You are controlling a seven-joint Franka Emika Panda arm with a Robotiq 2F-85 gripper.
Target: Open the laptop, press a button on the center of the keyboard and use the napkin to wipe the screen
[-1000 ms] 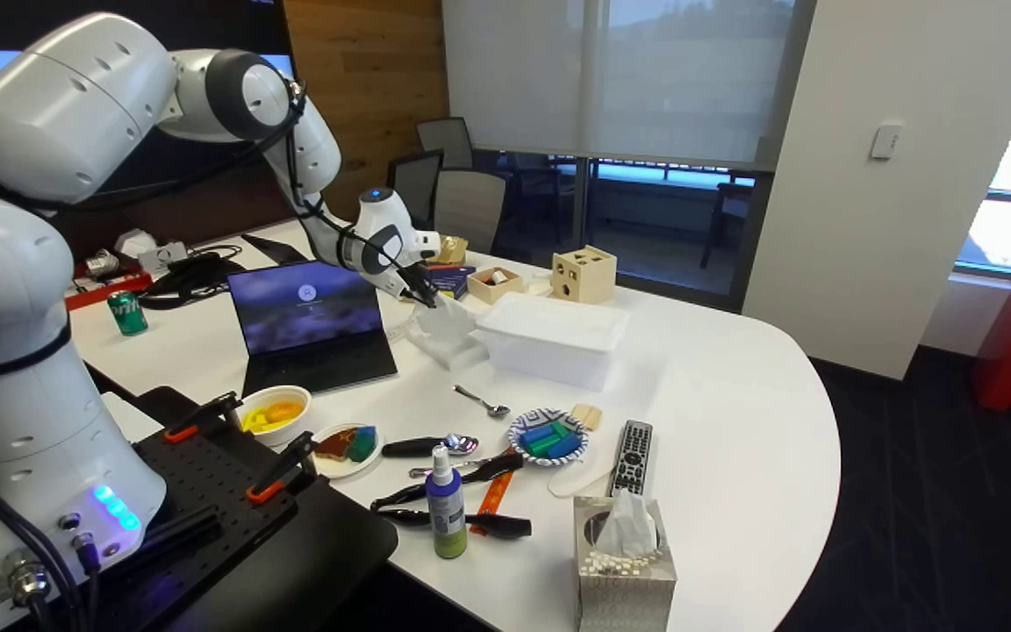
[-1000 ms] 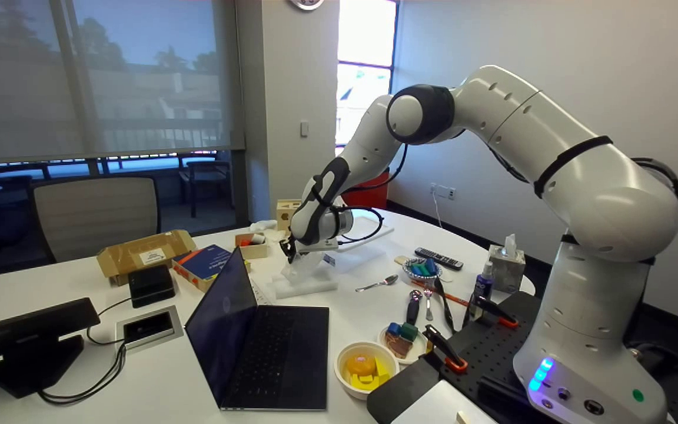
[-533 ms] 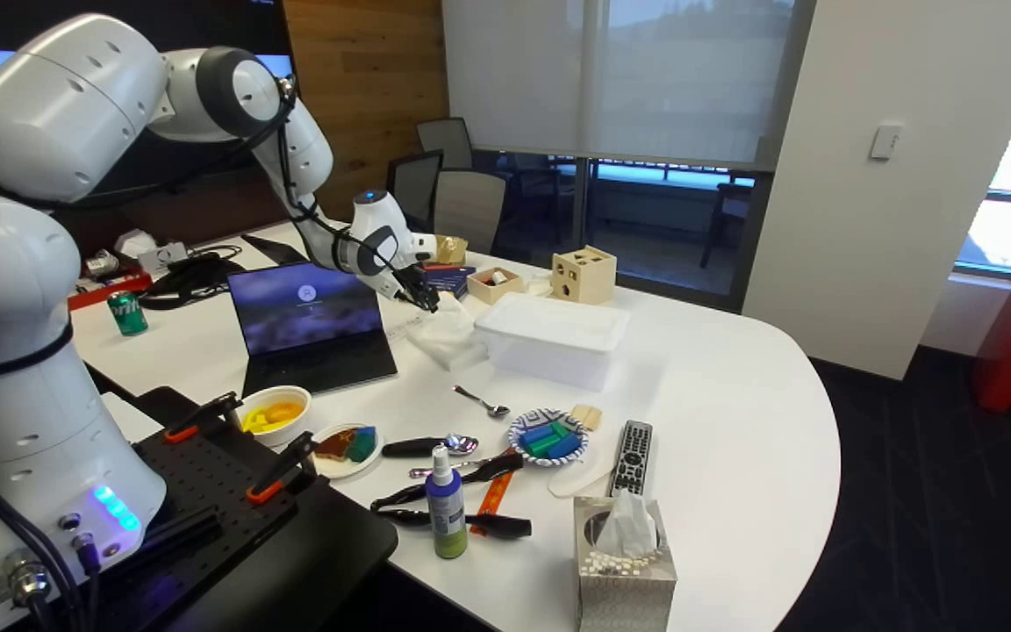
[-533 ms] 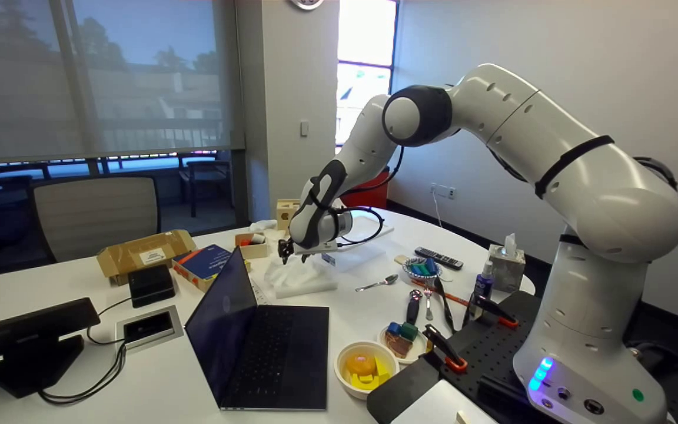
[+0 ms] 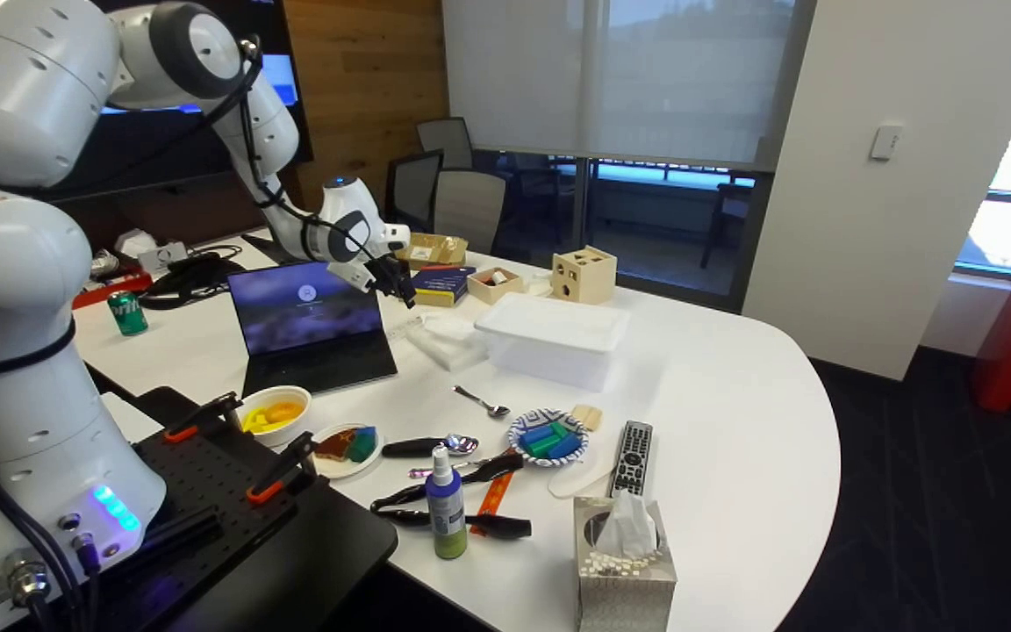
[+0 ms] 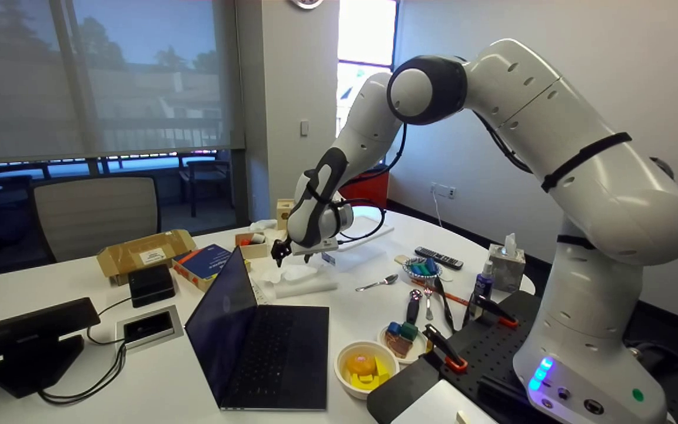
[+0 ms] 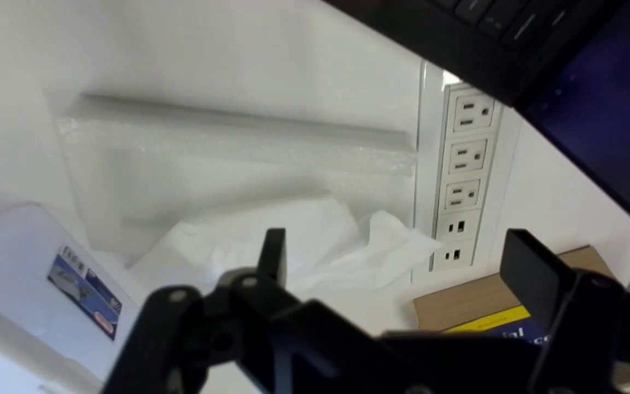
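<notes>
The laptop stands open on the table, its screen (image 5: 308, 303) lit bluish-purple and its dark keyboard (image 6: 265, 353) lying bare. A crumpled white napkin (image 7: 315, 232) lies loose, partly over a clear flat packet, to the side of the laptop; an exterior view also shows this napkin (image 6: 295, 272). Above it hangs my gripper (image 7: 399, 251), jaws wide apart with nothing between them. In an exterior view the gripper (image 5: 409, 297) is beside the screen's upper edge, apart from the napkin. A corner of the screen (image 7: 610, 109) enters the wrist view.
A clear packet (image 7: 238, 137) sits beneath the napkin, next to a white lidded box (image 5: 549, 342). An outlet strip (image 7: 462, 169) and a book (image 5: 441, 285) lie near the laptop. Bowls, utensils, a spray bottle (image 5: 447, 509) and a tissue box (image 5: 624, 570) stand toward the front.
The gripper has opened and let go of the napkin, which sank from a raised bunch onto the packet. The arm has then drawn away from it, toward the laptop's screen side.
</notes>
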